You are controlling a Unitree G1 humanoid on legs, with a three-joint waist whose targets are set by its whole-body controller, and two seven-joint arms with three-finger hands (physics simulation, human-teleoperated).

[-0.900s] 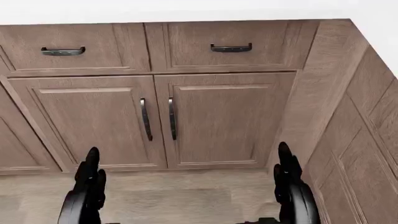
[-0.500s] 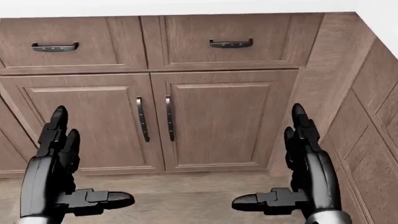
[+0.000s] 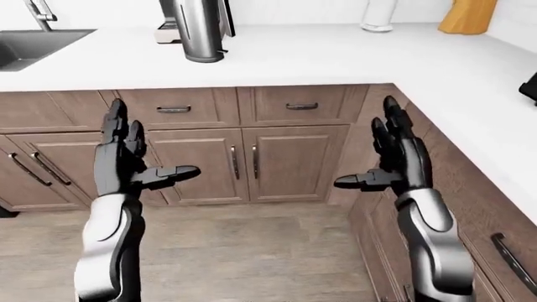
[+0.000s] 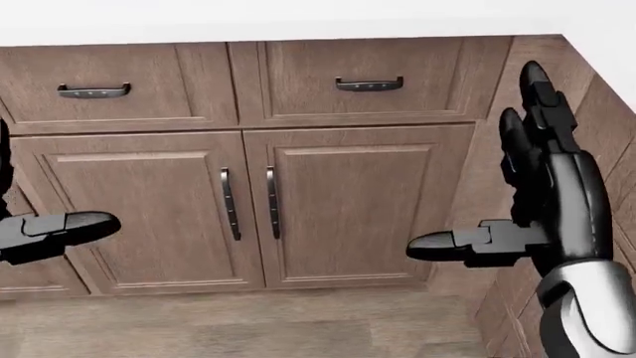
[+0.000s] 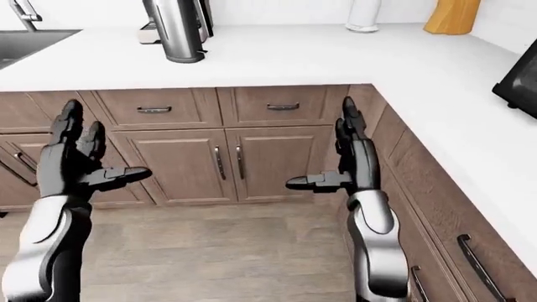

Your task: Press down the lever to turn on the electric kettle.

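Observation:
A steel electric kettle [image 3: 194, 31] with a black handle stands on the white counter [image 3: 335, 56] at the top of the left-eye view. Its upper part is cut off by the frame, so no lever shows. My left hand [image 3: 143, 151] is raised before the cabinet doors [image 3: 277, 160], fingers spread and open, well below the kettle. My right hand [image 3: 373, 154] is held up the same way near the counter's inner corner, open and holding nothing. The head view shows only the cabinets, my right hand [image 4: 497, 179] and my left thumb [image 4: 60, 227].
A sink [image 3: 33, 44] with a faucet [image 3: 38, 9] lies at the top left. A white container [image 3: 378, 16] and a wooden block [image 3: 468, 16] stand further along the counter. A black appliance [image 5: 516, 82] sits on the right-hand counter. Wood floor lies below.
Both hands have risen in the head view and spread apart; the left has slid almost out at the left edge. The cabinets shifted slightly, so the camera moved a little.

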